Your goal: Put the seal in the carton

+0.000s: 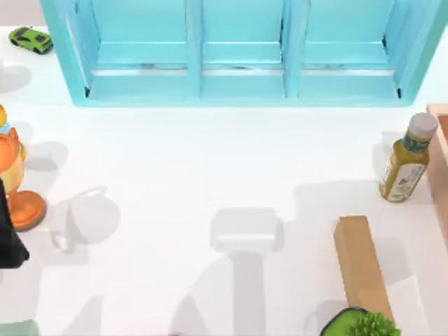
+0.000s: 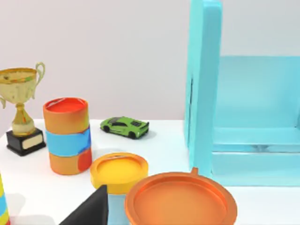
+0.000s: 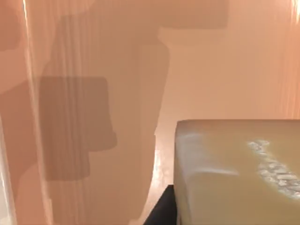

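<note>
The seal [image 3: 239, 173], a tan block with a whitish speckled mark on its face, shows close up in the right wrist view, against a smooth peach-tan surface crossed by blocky shadows; that surface looks like the inside of the carton [image 1: 439, 150], whose tan wall shows at the right edge of the tabletop [image 1: 175, 182], though I cannot tell whether the seal rests on it or hangs above it. Whether the right claw is spread or pinching the seal I cannot tell. Just beside the carton's wall stands an olive-green bottle [image 1: 406, 162] with a pale cap, tilted. Nearer the front right corner lies a longer plain tan bar [image 1: 361, 267], and touching its near end is a green plant pot [image 1: 364, 323]. A light-blue cabinet [image 1: 241, 52] runs along the back edge. At the back left corner sits a green toy car [image 1: 31, 39]. The left arm [image 1: 10, 231] is parked at the left edge beside an orange pan [image 2: 180, 201]; its wrist view takes in a striped canister [image 2: 67, 136], a yellow-lidded tub [image 2: 119, 171] and a gold trophy [image 2: 21, 110].
</note>
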You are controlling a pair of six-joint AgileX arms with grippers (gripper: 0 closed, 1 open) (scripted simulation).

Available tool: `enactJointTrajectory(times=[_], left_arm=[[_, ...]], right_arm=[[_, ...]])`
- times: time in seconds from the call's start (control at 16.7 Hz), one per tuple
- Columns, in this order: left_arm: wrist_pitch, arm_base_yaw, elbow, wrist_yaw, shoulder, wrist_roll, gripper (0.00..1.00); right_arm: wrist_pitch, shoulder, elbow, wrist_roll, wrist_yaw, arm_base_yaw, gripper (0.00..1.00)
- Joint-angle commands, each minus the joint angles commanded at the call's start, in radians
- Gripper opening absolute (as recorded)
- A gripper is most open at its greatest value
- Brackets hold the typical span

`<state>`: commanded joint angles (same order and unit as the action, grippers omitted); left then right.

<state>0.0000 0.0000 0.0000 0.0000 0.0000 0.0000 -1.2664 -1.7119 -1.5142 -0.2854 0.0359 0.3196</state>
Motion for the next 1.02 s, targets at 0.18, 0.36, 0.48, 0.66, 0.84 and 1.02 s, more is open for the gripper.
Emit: enactJointTrajectory(times=[0.18,0.36,0.48,0.66,0.84,1.02], left_arm=[[0.0,0.0,0.0,0.0,0.0,0.0,1.0],[0.0,0.0,0.0,0.0,0.0,0.0,1.0],[0.0,0.0,0.0,0.0,0.0,0.0,1.0],[0.0,0.0,0.0,0.0,0.0,0.0,1.0],[0.0,0.0,0.0,0.0,0.0,0.0,1.0],[0.0,0.0,0.0,0.0,0.0,0.0,1.0]], right_arm=[[-0.003,0.039,0.048,-0.035,-0.001,0.014,0.0],[-0.003,0.039,0.048,-0.035,-0.001,0.014,0.0],[-0.001,0.034,0.048,-0.032,-0.001,0.01,0.0],[0.055,0.029,0.101,-0.029,-0.002,0.007,0.0],[0.141,0.02,0.166,-0.027,-0.002,0.006,0.0],[0.222,0.006,0.235,-0.025,-0.002,0.005,0.0]])
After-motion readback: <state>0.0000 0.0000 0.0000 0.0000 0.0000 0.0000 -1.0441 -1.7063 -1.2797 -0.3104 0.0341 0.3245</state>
